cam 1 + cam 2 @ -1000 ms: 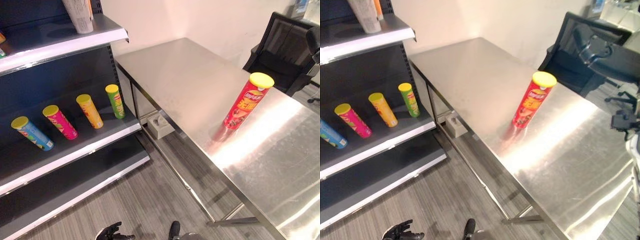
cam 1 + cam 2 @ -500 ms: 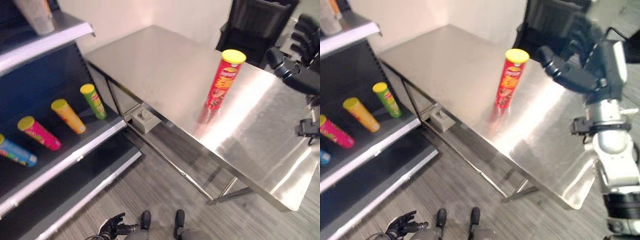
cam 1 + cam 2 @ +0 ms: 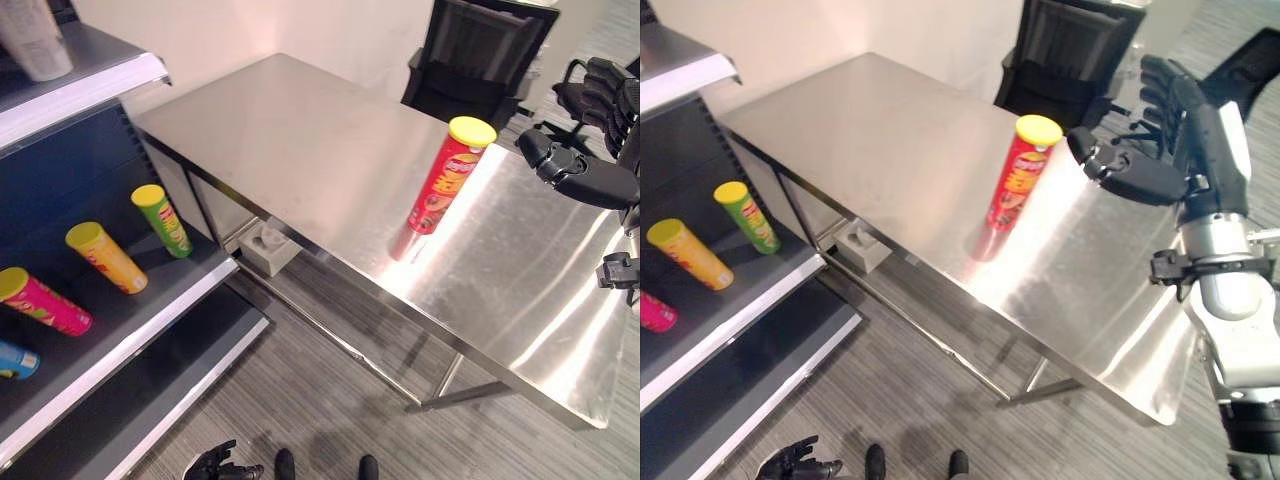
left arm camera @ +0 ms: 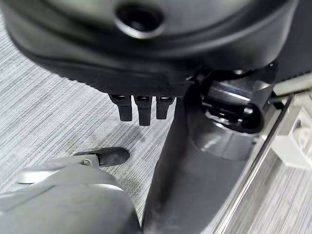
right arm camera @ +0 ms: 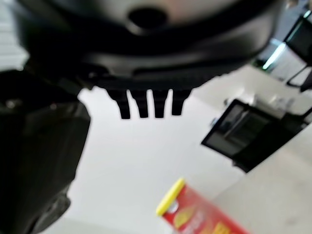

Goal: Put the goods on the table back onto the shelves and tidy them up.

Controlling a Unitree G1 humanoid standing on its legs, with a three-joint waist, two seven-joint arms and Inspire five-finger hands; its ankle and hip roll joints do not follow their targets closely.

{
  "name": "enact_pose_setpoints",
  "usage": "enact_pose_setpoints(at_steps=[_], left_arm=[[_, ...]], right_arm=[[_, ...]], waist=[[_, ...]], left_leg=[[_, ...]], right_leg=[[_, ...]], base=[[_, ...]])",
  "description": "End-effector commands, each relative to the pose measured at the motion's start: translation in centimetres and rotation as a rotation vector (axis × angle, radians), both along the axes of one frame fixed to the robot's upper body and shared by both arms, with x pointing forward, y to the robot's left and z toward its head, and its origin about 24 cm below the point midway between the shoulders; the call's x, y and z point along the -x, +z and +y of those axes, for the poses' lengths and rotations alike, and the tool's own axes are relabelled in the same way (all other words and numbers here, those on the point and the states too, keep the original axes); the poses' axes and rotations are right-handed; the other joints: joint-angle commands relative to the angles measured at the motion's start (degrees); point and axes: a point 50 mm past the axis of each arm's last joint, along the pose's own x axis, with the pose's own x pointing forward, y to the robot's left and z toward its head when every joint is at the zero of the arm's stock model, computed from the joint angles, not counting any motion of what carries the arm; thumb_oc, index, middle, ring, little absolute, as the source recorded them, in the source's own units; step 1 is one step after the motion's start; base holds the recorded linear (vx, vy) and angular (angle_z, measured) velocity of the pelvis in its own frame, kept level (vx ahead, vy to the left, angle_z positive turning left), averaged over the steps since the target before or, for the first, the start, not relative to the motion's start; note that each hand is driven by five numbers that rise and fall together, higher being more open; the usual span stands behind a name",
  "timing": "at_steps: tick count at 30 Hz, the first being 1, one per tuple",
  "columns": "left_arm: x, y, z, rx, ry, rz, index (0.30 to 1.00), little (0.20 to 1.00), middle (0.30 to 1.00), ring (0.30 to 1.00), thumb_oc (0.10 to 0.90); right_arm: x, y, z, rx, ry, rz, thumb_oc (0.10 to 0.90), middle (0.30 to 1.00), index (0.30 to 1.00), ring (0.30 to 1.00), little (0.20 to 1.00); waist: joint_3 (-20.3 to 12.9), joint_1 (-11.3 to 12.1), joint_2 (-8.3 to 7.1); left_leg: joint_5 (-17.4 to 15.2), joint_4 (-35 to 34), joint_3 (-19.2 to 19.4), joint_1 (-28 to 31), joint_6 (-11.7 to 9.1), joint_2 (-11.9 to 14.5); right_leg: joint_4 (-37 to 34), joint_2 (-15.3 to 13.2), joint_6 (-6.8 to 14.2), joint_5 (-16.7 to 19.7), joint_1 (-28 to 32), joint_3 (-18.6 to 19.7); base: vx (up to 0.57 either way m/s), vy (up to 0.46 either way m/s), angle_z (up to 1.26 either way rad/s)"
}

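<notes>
A red chip can with a yellow lid point(image 3: 443, 176) stands upright near the front edge of the steel table point(image 3: 300, 130). My right hand point(image 3: 1160, 160) hovers open just to its right at lid height, fingers spread and thumb pointing at the can, not touching it. The same can point(image 5: 195, 214) shows past that hand's fingers in the right wrist view. My left hand point(image 3: 215, 465) hangs low by the floor with relaxed fingers, holding nothing. On the middle shelf point(image 3: 150, 320) stand a green can point(image 3: 160, 218), a yellow can point(image 3: 105, 256), a pink can point(image 3: 42, 300) and a blue can point(image 3: 12, 358).
A black office chair point(image 3: 480, 55) stands behind the table's far edge. A small grey box point(image 3: 266, 248) sits on the floor under the table beside the shelf unit. A pale cup point(image 3: 35, 40) stands on the top shelf.
The camera has swung right, so the whole scene shifted left. My right hand has come lower and closer to the red can's right side. The can has not moved.
</notes>
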Motion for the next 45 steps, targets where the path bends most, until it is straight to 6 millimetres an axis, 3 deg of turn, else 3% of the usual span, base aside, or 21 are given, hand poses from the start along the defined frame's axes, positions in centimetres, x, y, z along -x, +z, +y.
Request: enact_pose_setpoints(at_steps=[1, 11, 25, 35, 45], left_arm=[[0.9, 0.3, 1.7, -0.064, -0.078, 0.034, 0.9, 0.9, 0.9, 0.9, 0.8], [1.0, 0.2, 1.7, -0.068, -0.077, 0.044, 0.9, 0.9, 0.9, 0.9, 0.8], [0.6, 0.5, 2.2, -0.094, -0.087, 0.042, 0.9, 0.9, 0.9, 0.9, 0.8], [0.6, 0.7, 2.7, -0.11, -0.077, 0.04, 0.9, 0.9, 0.9, 0.9, 0.8], [0.3, 0.8, 2.8, -0.111, -0.079, 0.032, 0.9, 0.9, 0.9, 0.9, 0.8]], right_arm=[[0.2, 4.6, -0.2, 0.058, -0.026, -0.17, 0.8, 0.9, 0.9, 0.9, 0.9], [-1.3, 3.9, -1.2, 0.15, -0.127, -0.071, 0.8, 0.9, 0.9, 0.9, 0.9], [-2.8, 3.3, -2.3, 0.112, -0.219, -0.034, 0.8, 0.9, 0.9, 0.9, 0.9], [-3.6, 5.1, -3.4, 0.068, -0.28, -0.055, 0.8, 0.9, 0.9, 0.9, 0.9], [-5.1, 6.0, -2.7, 0.047, -0.233, -0.021, 0.8, 0.9, 0.9, 0.9, 0.9]], waist=[[-3.93, 2.23, -1.96], [-3.25, 3.61, -2.81], [-2.58, 4.77, -3.3], [-2.3, 5.74, -3.5], [-2.02, 6.16, -4.01]], left_leg=[[-5.27, 0.2, 1.28, 0.6, -4.75, 4.87], [-4.39, 0.2, -0.92, -1.38, -5.35, 5.32], [-4.04, 0.2, -2.55, -2.18, -5.74, 5.86], [-4.01, 0.2, -3.72, -2.6, -5.74, 5.7], [-3.94, 0.2, -4.13, -2.65, -5.94, 5.81]], right_leg=[[0.31, -2.75, 4.05, -0.22, -3.06, 0.13], [0.31, -2.48, 3.73, -0.79, -3.47, -2.17], [0.31, -1.97, 3.32, -1.57, -3.28, -3.58], [0.31, -1.72, 3.08, -1.97, -3.17, -4.08], [0.31, -1.49, 2.96, -2.06, -3.17, -4.16]], base=[[0.01, -0.01, 0.09], [0.01, -0.02, 0.06], [0.01, -0.021, 0.11], [0.01, -0.007, 0.01], [0.0, -0.005, 0.04]])
